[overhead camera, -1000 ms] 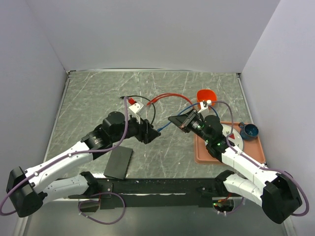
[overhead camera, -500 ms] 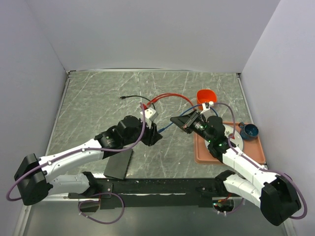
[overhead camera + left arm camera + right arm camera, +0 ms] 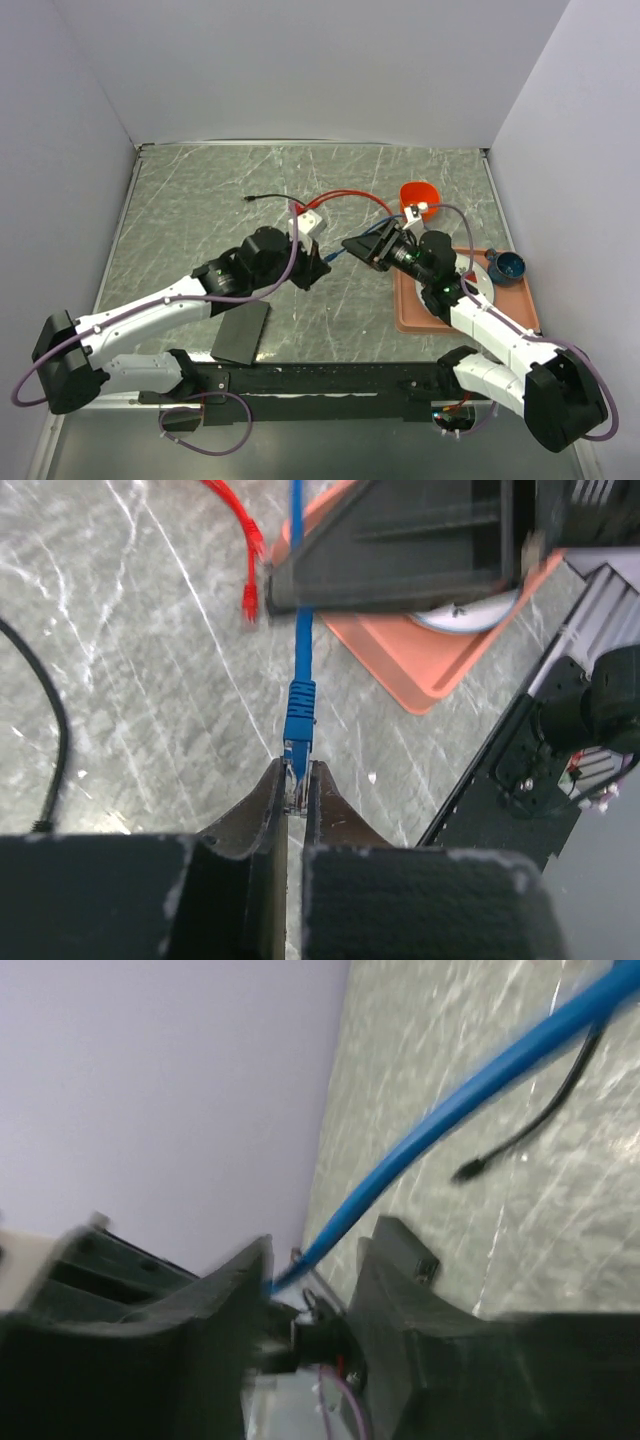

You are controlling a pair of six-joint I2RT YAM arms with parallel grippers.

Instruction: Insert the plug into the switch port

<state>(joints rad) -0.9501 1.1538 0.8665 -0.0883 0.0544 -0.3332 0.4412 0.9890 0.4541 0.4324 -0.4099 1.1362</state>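
Plug in outstretched left pincer

Both arms wore white shells over their long links, with black housings at the joints. The left arm ended at the near side in a blocky black base, and a purple cable ran loosely along it to a small white camera housing at the wrist. The right arm had a matching purple cable and a small green light on a black joint. The left gripper had matte black, wedge-shaped fingers with scuffed, whitish edges. The right gripper looked equally dark, though its fingers were blurred.
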